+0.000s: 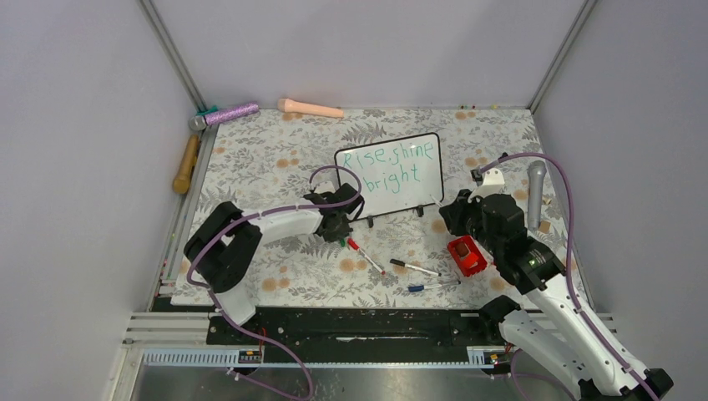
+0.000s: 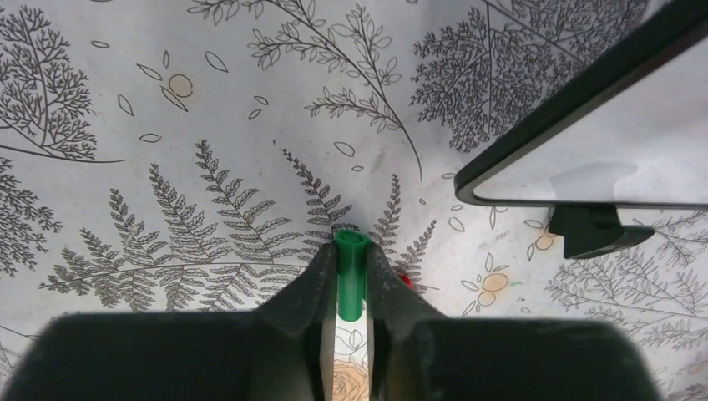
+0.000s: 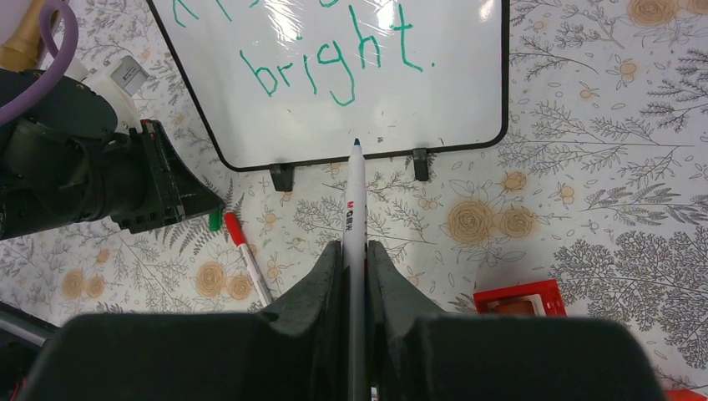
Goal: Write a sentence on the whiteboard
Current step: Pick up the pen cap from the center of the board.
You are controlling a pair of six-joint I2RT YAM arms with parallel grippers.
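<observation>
Pinching the small green plastic cap (image 2: pixel 351 282) in my left gripper (image 2: pixel 351 256), I should square it before meeting the white marker (image 3: pixel 354 196) clamped in my right gripper (image 3: pixel 355 255). The black-framed glossy whiteboard (image 1: pixel 392 201), its green handwritten sentence (image 1: pixel 391 164) finished, sits centred on the floral surface (image 1: pixel 275 159).

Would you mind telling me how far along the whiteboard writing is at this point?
Done: the sentence, green, two lines ending in a full stop, is on the whiteboard. In hand: the right gripper grips the uncapped marker, tip toward the board's bottom edge; the left gripper pinches a green cap. Left: probably only capping the marker and putting it down.
</observation>
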